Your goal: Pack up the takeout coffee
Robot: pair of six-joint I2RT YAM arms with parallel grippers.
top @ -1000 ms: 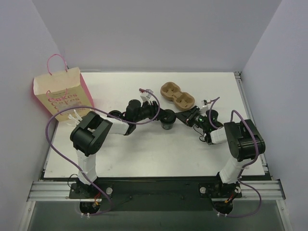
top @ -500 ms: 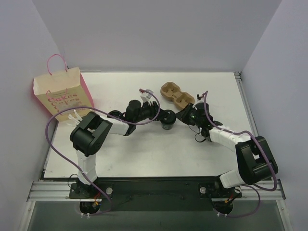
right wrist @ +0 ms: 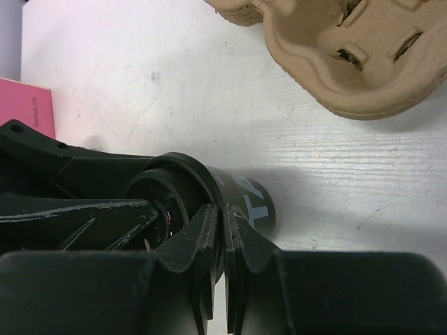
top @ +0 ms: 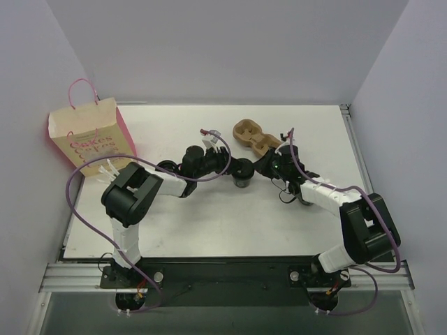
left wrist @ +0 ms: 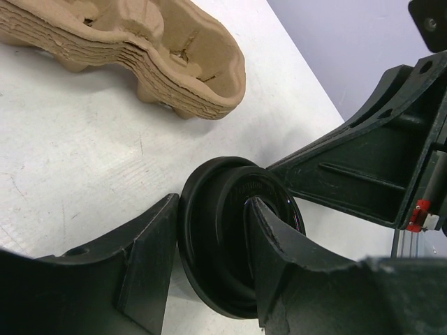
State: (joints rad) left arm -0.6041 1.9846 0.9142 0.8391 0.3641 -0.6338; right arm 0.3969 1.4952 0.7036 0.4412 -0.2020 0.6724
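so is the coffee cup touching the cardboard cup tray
Apart. The left wrist view shows bare table between the coffee cup and the cardboard tray.

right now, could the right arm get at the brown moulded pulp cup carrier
Probably yes. The brown moulded pulp cup carrier lies just past the right gripper, and nothing stands between them in the right wrist view. The gripper's jaws are shut, though, so they would need to open first.
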